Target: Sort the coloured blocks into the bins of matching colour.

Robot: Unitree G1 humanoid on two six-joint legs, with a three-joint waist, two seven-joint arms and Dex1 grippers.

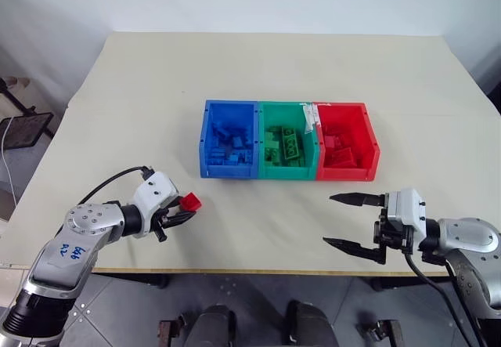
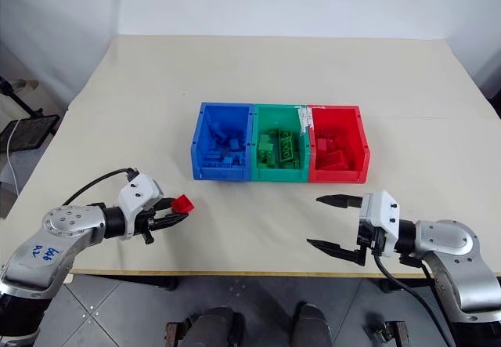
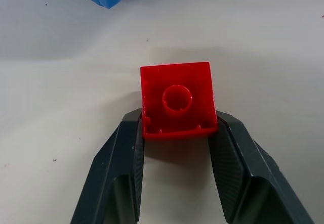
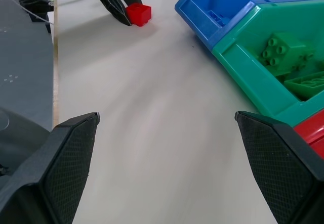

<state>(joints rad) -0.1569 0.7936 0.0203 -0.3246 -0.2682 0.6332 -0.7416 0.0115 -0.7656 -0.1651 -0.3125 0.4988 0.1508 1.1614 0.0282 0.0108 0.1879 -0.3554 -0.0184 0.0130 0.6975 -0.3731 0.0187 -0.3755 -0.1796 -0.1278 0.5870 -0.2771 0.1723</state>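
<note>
A small red block (image 1: 190,201) sits on the table's near-left part, left of and in front of the bins. My left gripper (image 1: 186,209) is shut on it, and in the left wrist view the red block (image 3: 177,100) is pinched between both fingertips with its hollow underside showing. The joined bins stand mid-table: blue bin (image 1: 227,171), green bin (image 1: 286,173) and red bin (image 1: 344,173), each holding several blocks of its own colour. My right gripper (image 1: 329,220) hangs open near the front-right edge with nothing between its fingers, in front of the red bin.
The beige table (image 1: 258,73) stretches bare behind the bins. Its front edge runs just below both grippers. A black stand with cables (image 1: 23,128) lies on the floor off the table's left side.
</note>
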